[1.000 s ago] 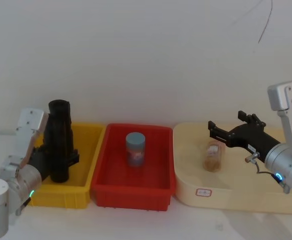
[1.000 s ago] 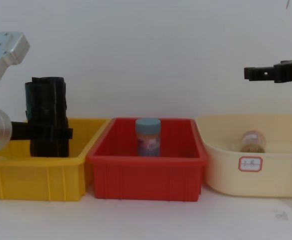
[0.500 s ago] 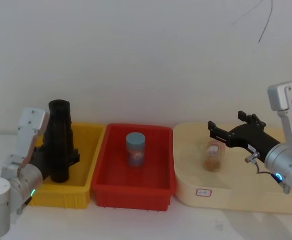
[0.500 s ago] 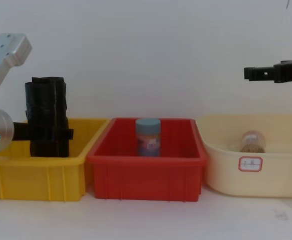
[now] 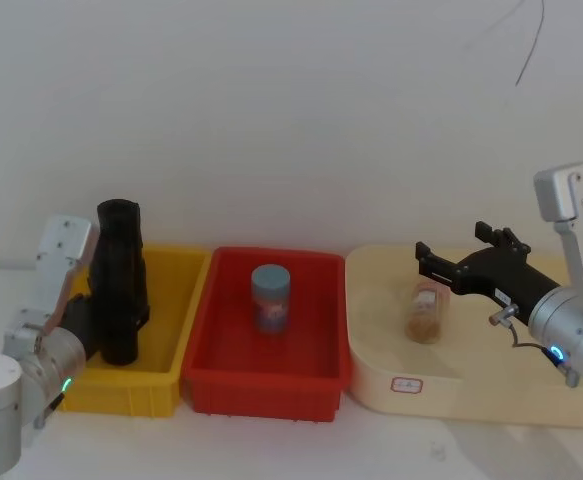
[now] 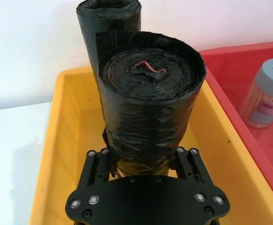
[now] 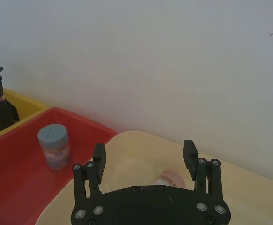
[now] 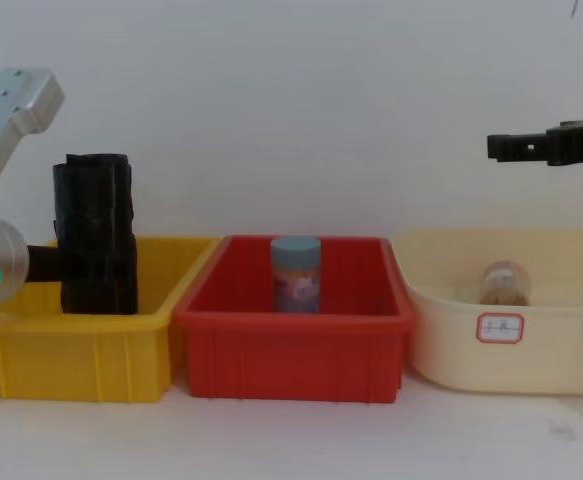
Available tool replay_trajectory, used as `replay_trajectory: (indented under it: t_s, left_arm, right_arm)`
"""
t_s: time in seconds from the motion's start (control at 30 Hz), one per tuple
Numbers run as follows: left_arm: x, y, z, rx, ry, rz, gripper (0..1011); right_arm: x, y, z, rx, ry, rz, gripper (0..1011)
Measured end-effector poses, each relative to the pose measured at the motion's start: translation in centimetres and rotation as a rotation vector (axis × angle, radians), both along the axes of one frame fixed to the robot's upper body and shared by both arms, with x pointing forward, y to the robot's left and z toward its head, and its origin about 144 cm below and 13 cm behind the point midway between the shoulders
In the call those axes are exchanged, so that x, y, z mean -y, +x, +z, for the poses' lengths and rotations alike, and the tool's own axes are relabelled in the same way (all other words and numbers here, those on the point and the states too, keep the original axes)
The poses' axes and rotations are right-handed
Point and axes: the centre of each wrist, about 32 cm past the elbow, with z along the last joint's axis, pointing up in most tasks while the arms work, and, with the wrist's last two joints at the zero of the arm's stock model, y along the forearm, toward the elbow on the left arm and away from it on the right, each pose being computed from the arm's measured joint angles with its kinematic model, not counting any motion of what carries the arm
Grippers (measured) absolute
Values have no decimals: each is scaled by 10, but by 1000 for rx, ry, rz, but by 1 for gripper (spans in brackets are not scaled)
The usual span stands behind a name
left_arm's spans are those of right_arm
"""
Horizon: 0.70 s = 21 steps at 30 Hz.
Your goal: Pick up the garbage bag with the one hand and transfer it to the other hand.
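Upright garbage bag (image 6: pixel 148 101) between left gripper (image 6: pixel 143 157) jaws, touching both sides

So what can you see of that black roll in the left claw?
This garbage bag roll is glossy black plastic, wound tight, with a pinkish strip at its core. It is upright in the yellow bin, just in front of a second black roll. The left gripper clasps its lower part from both sides.

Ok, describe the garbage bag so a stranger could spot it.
Start at the yellow bin on the robot's left. Two black rolls stand in it; the garbage bag is the nearer one, clamped low between the fingers of the left gripper, while the other roll stands free behind it.
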Motion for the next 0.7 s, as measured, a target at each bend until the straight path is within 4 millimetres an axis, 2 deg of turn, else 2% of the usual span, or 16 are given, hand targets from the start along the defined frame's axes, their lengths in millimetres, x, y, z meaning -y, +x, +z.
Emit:
replay_trajectory:
  t_s: [0.17, 0.7]
  left_arm:
    - [0, 0, 0, 0, 0, 0, 536]
    - [0, 1, 1, 4, 6, -6, 466]
  right_arm:
    - [0, 0, 0, 0, 0, 0, 1000]
    - [0, 0, 0, 0, 0, 0, 999]
